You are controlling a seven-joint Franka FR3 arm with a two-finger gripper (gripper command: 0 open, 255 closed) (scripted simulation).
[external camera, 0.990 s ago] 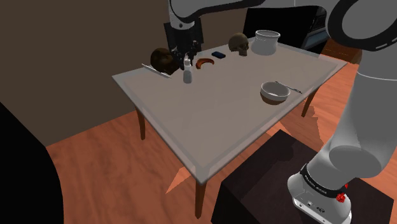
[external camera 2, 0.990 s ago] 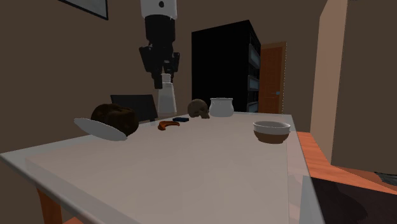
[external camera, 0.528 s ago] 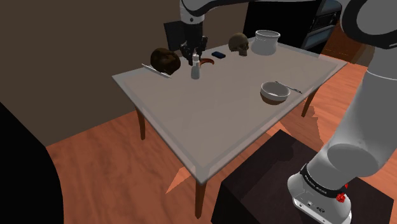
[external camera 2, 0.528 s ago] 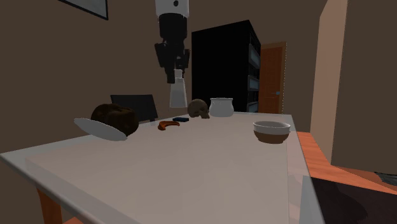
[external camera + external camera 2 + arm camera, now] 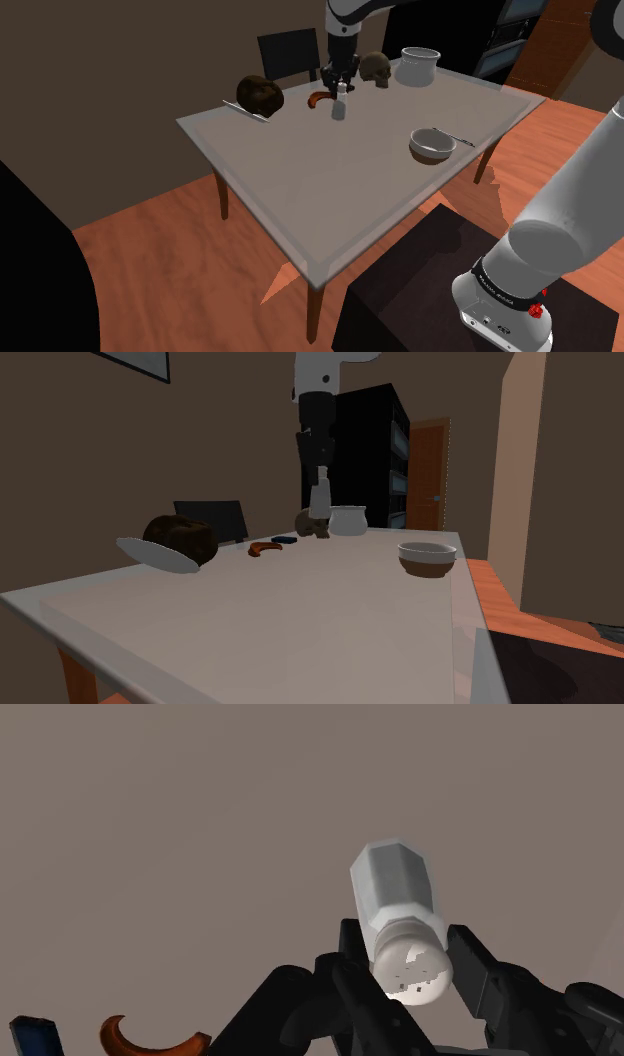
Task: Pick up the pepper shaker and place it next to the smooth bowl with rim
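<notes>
Pale surface (image 5: 330, 200); claw (image 5: 339, 88) pinching shaker (image 5: 340, 106) aloft.
Shoulder view: shaker upright under claw, smooth rimmed bowl (image 5: 432, 145) well apart toward that view's lower right. Second exterior view: shaker (image 5: 320, 502) hangs clear above surface, bowl (image 5: 427, 558) to that view's right. Wrist view: fingers (image 5: 480, 969) clasp faceted white shaker (image 5: 395, 894) at perforated cap.

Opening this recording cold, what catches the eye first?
First, the white pepper shaker clasped in the black end effector, hanging above the far side of the table close to a brown skull. After that, the rimmed bowl, which sits near the table's edge on the shoulder view's right.
</notes>
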